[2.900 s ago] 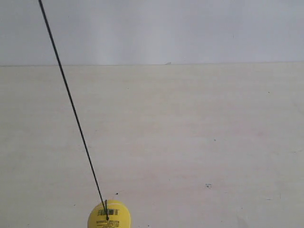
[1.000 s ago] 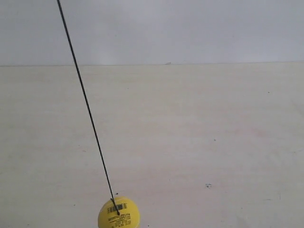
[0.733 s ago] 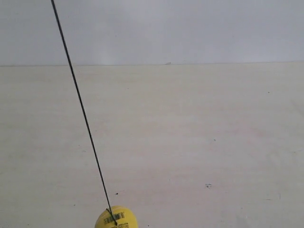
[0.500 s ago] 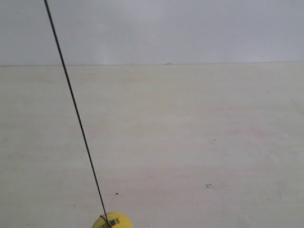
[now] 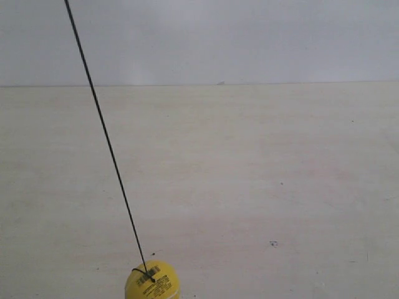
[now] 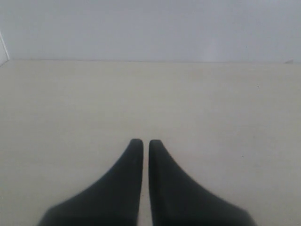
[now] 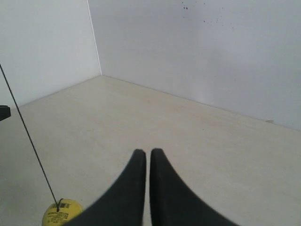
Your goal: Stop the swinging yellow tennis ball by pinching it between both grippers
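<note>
Nothing of the task is done so far, judging by how things lie. In the exterior view the thin black cord (image 5: 106,140) enters at the upper left and slants down toward the right to the yellow tennis ball (image 5: 151,282). The ball hangs low at the bottom edge of that view, left of centre and partly cut off by the frame. To its right there is only the pale worktop (image 5: 280,187) and the grey wall (image 5: 249,37) behind it. No arm shows in this view, and nothing touches the ball.

The left gripper (image 6: 142,142) points out over the worktop with its jaws drawn together – only a thin slit shows between the two black fingers – and no ball appears in its view. The right gripper (image 7: 147,153) has its jaws drawn together the same way and holds nothing. Its view catches the ball well apart from the fingertips, off to one side with the cord rising from it.

What is left is the whole job: both arms have to close on the ball from opposite sides and press it between them.

The ball is round and has no long axis of its own – the cord gives the only line, leaning from upper left to lower right in the exterior view. That lean suggests the ball is off plumb, though the camera angle may account for some of it. The barcode label (image 5: 156,281) faces up and toward the exterior camera, just under the knot. Whether the ball clears the worktop I cannot tell.
</note>
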Robot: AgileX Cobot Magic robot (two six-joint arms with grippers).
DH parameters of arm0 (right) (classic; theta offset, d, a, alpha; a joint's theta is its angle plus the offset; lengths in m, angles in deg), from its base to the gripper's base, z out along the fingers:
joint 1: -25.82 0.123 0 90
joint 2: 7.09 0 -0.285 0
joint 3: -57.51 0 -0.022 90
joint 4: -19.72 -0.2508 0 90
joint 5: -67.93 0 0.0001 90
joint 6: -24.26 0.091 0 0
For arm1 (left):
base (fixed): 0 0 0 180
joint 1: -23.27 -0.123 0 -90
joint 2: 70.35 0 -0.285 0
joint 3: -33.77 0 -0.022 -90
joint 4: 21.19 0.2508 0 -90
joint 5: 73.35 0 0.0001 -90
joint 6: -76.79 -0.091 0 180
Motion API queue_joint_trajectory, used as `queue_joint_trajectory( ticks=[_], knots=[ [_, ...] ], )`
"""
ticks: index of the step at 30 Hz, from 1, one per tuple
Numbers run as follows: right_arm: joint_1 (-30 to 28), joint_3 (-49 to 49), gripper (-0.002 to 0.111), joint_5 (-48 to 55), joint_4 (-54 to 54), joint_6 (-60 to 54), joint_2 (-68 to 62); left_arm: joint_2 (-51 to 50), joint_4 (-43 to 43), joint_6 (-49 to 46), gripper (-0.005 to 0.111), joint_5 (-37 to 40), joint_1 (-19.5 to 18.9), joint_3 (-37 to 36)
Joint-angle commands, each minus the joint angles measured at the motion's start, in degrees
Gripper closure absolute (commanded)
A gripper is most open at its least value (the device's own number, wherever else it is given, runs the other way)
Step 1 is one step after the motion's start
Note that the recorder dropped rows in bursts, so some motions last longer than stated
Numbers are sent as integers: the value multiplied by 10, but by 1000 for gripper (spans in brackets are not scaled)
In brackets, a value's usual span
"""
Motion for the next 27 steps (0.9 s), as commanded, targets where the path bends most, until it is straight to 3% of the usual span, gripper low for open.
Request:
queue_joint_trajectory(
  ticks=[1, 22, 27],
  knots=[
    [0, 2, 108, -2, 3, -1, 2, 1, 1, -3, 102, -7, 0, -2],
    [-1, 0, 108, -3, 2, -1, 2, 1, 1, -3, 102, -7, 0, -2],
    [-35, -1, 108, -3, 2, -1, 6, 1, 1, -3, 102, -7, 0, -2]
  ],
)
